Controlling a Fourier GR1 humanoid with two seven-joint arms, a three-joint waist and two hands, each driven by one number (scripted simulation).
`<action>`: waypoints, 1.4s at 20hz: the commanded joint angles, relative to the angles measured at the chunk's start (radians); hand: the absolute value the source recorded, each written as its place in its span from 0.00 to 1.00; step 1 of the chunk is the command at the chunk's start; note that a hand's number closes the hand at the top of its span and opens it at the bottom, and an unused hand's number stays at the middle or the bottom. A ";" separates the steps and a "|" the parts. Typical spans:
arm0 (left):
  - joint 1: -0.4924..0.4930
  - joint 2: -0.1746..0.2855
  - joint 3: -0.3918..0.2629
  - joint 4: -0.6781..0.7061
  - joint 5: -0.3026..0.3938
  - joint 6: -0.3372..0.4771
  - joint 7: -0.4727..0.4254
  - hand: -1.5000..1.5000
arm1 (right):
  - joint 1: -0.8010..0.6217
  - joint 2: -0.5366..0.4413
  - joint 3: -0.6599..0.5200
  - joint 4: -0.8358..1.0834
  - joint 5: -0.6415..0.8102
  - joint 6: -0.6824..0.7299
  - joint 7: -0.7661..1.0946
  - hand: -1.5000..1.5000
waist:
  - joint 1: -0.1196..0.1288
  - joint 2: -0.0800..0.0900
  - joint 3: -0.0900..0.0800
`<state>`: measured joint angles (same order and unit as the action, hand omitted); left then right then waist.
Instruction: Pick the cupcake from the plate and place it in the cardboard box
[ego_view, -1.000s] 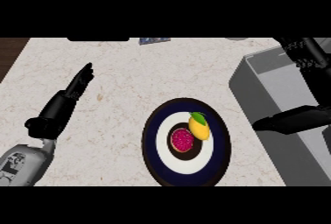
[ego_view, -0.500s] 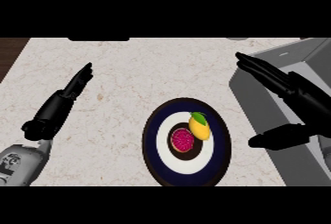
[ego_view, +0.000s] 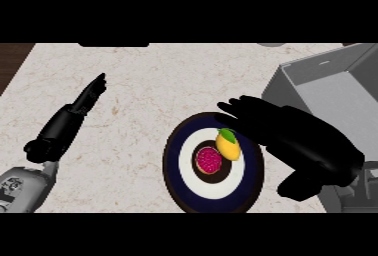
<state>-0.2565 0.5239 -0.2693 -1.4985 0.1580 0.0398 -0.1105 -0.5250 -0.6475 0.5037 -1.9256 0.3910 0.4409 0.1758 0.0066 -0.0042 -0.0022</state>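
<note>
Hovering over the round blue-and-white plate (ego_view: 176, 172), the black right hand (ego_view: 299, 137) is holding its fingers (ego_view: 235, 107) straight and spread beside the yellow fruit.

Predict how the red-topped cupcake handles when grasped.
The small red-topped cupcake looks light and soft, so likely crushable. It sits low and squat, so probably won't tip. The yellow fruit beside it may get nudged.

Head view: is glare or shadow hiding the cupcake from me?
Head view: light is even, no glare; the cupcake shows plainly on the plate, no shadow over it; the black right hand merges with the plate's dark rim.
</note>
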 joint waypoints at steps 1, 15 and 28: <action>-0.006 -0.072 -0.039 0.014 -0.059 0.050 0.004 0.50 | -0.048 0.048 0.109 -0.060 0.091 0.092 0.174 0.00 | -0.008 0.001 0.001; 0.077 -0.062 0.052 -0.075 -0.084 -0.041 0.014 0.50 | 0.007 0.418 0.255 -0.082 0.150 0.334 0.631 0.00 | -0.004 0.002 0.002; 0.009 -0.126 0.139 -0.002 -0.130 -0.121 0.027 0.50 | 0.043 0.420 0.266 0.108 0.459 0.228 0.406 0.00 | -0.007 0.005 0.002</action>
<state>-0.2227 0.4215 -0.1508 -1.5347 0.0484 -0.0600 -0.0739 -0.5100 -0.1967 0.7755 -1.8573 0.7797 0.7029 0.6657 0.0026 -0.0005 -0.0001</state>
